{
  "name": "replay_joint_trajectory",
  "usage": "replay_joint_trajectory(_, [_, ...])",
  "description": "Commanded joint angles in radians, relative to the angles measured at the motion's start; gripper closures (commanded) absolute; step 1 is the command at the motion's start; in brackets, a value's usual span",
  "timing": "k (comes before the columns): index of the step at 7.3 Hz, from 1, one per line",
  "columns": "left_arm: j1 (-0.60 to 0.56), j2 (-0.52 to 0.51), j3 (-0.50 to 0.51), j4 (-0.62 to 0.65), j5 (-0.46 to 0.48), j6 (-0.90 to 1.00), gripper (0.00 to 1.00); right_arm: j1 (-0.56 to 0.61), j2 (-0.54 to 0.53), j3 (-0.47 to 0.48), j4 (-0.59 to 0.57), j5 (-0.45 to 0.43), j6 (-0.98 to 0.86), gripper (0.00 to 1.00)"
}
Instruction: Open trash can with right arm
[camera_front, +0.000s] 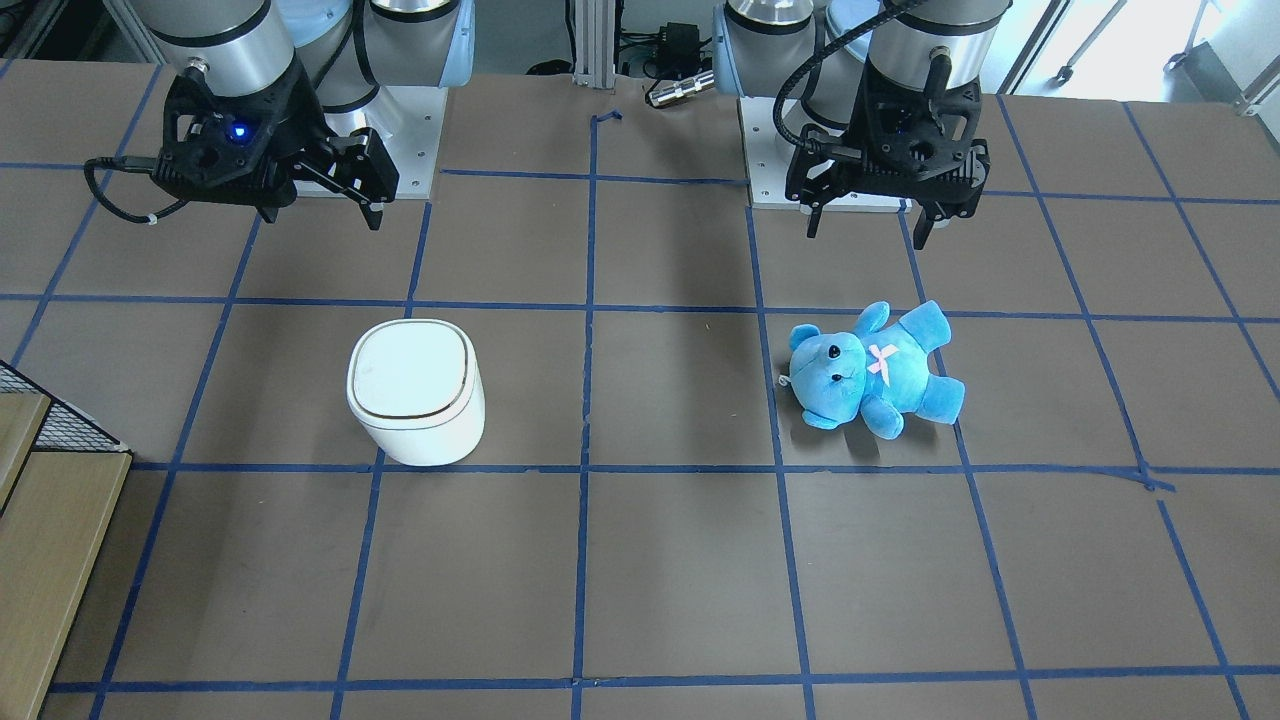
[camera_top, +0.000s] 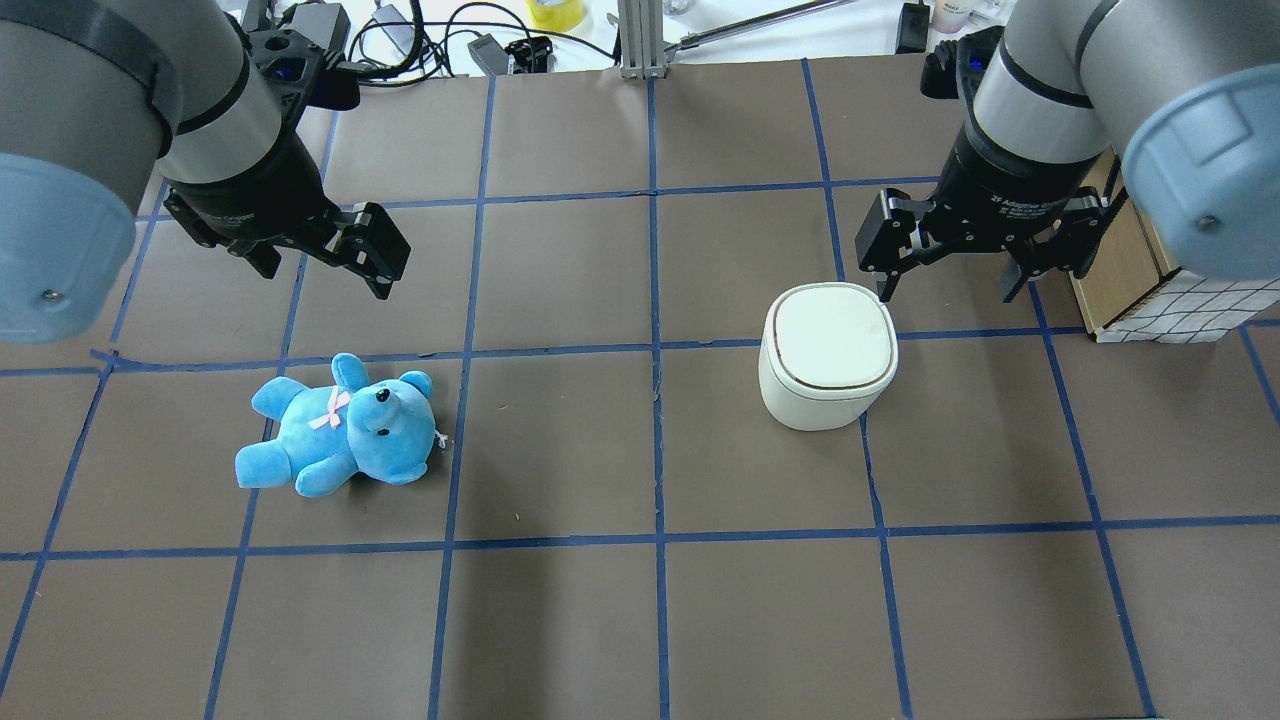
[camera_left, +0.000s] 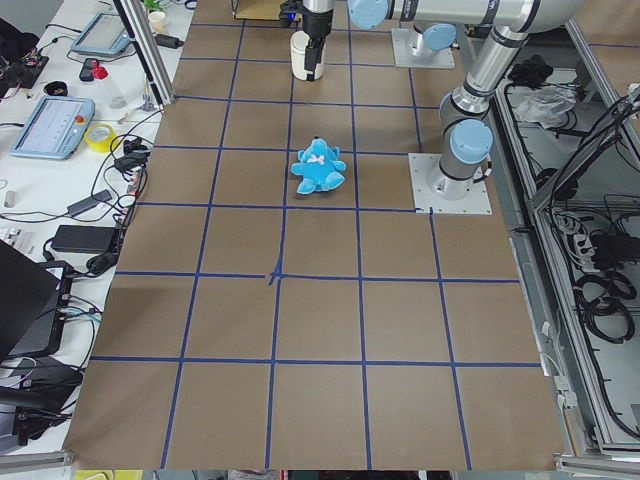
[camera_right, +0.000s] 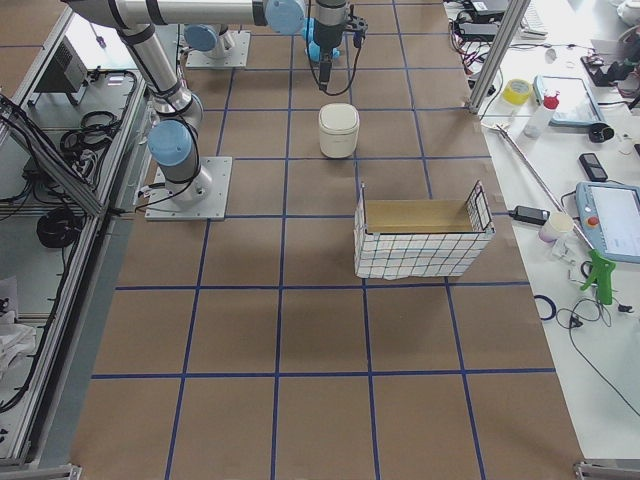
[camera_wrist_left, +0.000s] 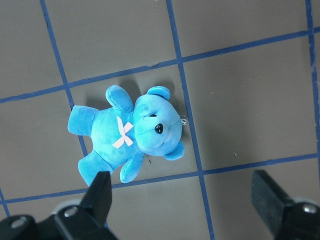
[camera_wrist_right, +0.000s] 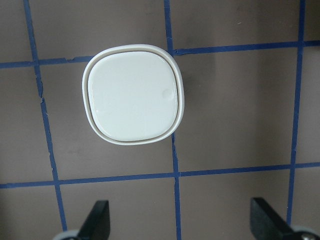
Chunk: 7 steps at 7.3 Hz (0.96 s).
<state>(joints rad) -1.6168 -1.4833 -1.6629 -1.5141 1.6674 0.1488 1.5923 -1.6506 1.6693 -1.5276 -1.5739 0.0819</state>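
The white trash can (camera_front: 410, 385) stands upright on the brown table with its lid closed; it also shows in the overhead view (camera_top: 828, 345) and the right wrist view (camera_wrist_right: 132, 100). My right gripper (camera_top: 945, 285), with the blue light (camera_front: 238, 131), hangs open and empty above the table, apart from the can. In the right wrist view its fingers (camera_wrist_right: 97, 220) frame the bottom edge, and the can lies ahead and to the left. My left gripper (camera_top: 325, 275) is open and empty above the blue teddy bear (camera_top: 340, 430).
A wire-mesh basket with a wooden floor (camera_right: 420, 240) stands on the table past the can on the right arm's side, seen at the overhead view's right edge (camera_top: 1170, 300). The teddy bear (camera_wrist_left: 127, 132) lies on its back. Blue tape lines grid the table.
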Motion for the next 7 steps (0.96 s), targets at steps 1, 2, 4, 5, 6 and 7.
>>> replay_joint_trajectory(1, [0.0, 0.0, 0.0, 0.0, 0.0, 0.0, 0.0, 0.0, 0.002, 0.001, 0.0, 0.002, 0.001, 0.12])
replay_joint_trajectory(2, [0.0, 0.0, 0.0, 0.0, 0.0, 0.0, 0.0, -0.002, 0.002, 0.001, -0.002, 0.002, 0.001, 0.27])
replay_joint_trajectory(4, [0.0, 0.0, 0.0, 0.0, 0.0, 0.0, 0.0, -0.017, 0.009, 0.009, -0.005, 0.018, -0.002, 0.68])
replay_joint_trajectory(5, [0.0, 0.0, 0.0, 0.0, 0.0, 0.0, 0.0, -0.018, 0.024, 0.009, -0.058, 0.018, -0.001, 0.76])
replay_joint_trajectory(6, [0.0, 0.0, 0.0, 0.0, 0.0, 0.0, 0.0, -0.017, 0.049, 0.012, -0.065, 0.021, 0.012, 0.95])
replay_joint_trajectory(7, [0.0, 0.0, 0.0, 0.0, 0.0, 0.0, 0.0, -0.017, 0.078, 0.033, -0.072, 0.025, 0.019, 1.0])
